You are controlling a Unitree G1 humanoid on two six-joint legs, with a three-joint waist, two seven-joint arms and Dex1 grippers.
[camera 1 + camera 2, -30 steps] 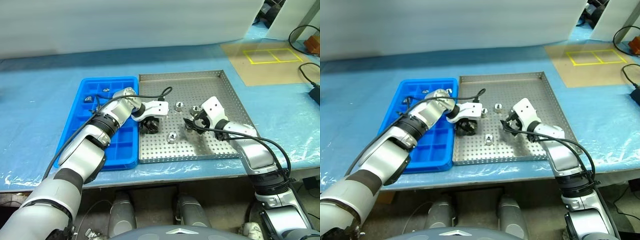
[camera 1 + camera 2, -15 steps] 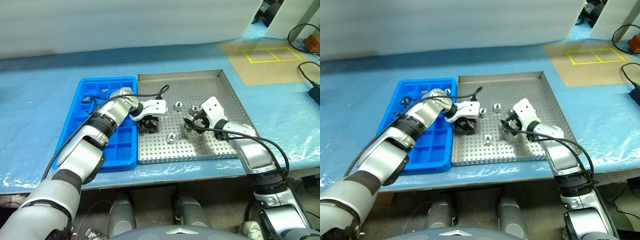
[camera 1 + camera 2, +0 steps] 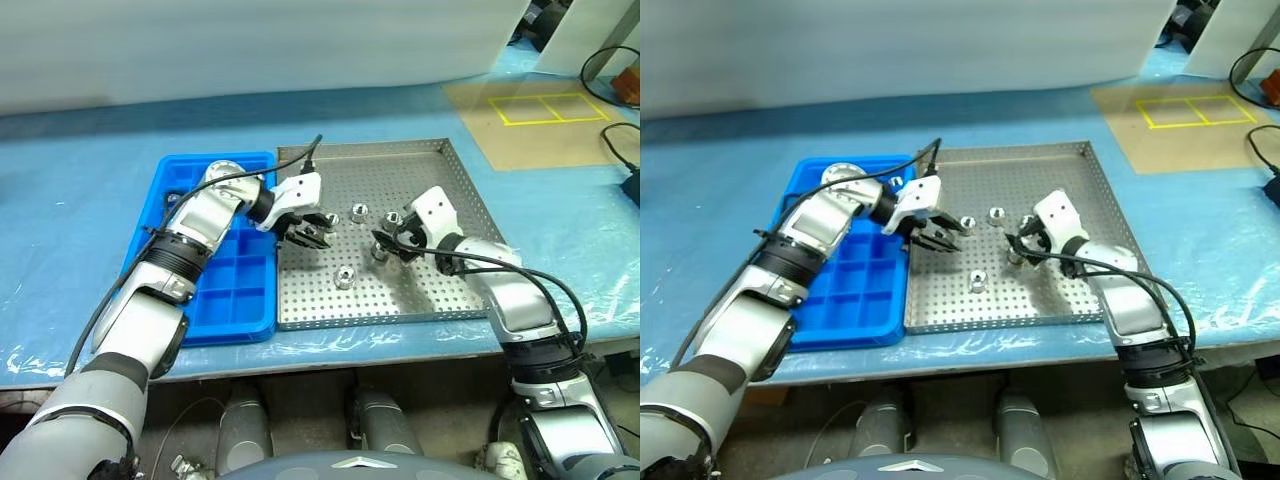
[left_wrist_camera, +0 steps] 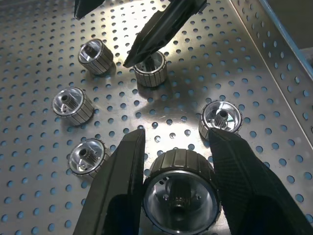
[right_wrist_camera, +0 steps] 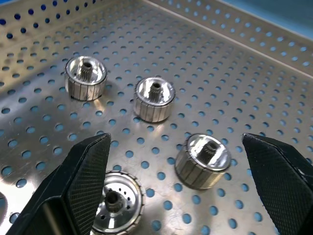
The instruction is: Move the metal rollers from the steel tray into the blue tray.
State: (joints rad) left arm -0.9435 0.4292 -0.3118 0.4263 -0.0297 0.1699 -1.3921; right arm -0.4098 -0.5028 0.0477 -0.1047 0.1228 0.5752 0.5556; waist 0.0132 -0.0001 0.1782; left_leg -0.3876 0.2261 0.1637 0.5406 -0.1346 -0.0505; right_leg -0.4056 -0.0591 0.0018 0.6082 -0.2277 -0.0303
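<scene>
**Left pincer lifts a roller, blue tray is next**

The left pincer (image 4: 173, 196) is clamped on one metal roller (image 4: 180, 193), held above the perforated floor of the steel tray (image 3: 440, 300), near the tray's left edge. The blue tray (image 3: 235, 290) lies just beside that edge on the worktop (image 3: 80, 200), so the carry is short. To do it well, the roller should ride high enough to clear both rims, stop over an empty compartment and come down low before release, or it may bounce into a neighbouring cell. A couple of far cells seem to hold rollers, though they are too small to be sure.

The right pincer (image 5: 181, 186) stands wide apart, low over the loose rollers (image 5: 155, 99) left on the steel tray, one (image 5: 203, 159) lying between its fingers. It should keep clear of the left arm's path
</scene>
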